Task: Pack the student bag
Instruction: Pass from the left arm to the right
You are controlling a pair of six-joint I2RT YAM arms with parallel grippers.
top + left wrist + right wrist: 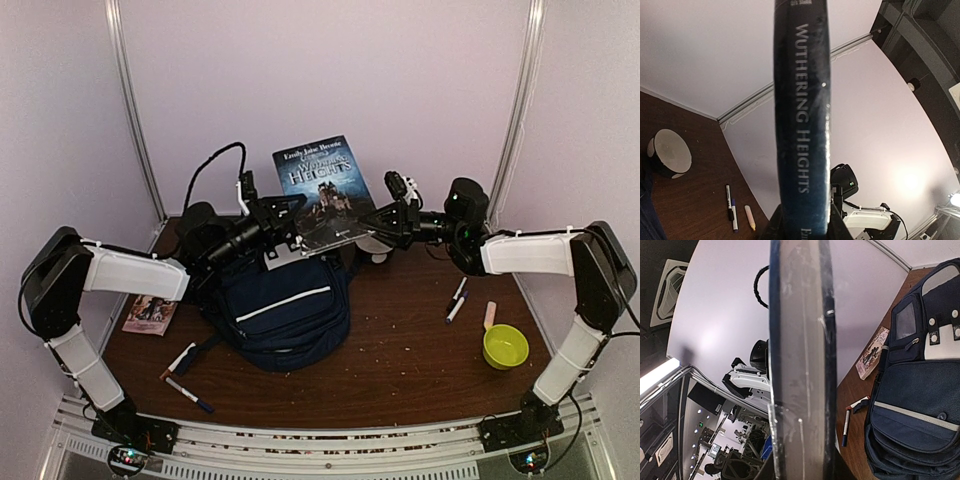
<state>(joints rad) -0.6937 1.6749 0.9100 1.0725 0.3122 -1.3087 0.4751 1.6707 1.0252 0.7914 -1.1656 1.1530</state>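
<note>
At the far left of the table [400, 375] lies 1 small picture booklet [150, 313], and in front of it 2 markers [181, 359], all loose and apparently waiting to be packed. Next comes the student bag [285, 310] – 1 backpack, lying flat at the table's middle with its front pockets facing up.

Above its far end hangs 1 novel [322, 190], tilted up with the cover towards the camera. The left gripper [283, 212] is clamped on its spine side. The right gripper [372, 222] has the page edge between its jaws, which look pressed onto the covers. Sharing the book between 2 arms probably serves to pass it from the left one to the right, though I cannot tell from here whether the bag's main compartment is open.

Right of the bag's far end sits 1 round pale-topped object [667, 152] – what it is I cannot tell. To the right lie 2 pens [458, 300] side by side, 1 pale stick [489, 315] and 1 green bowl [505, 346], well apart from the bag.
</note>
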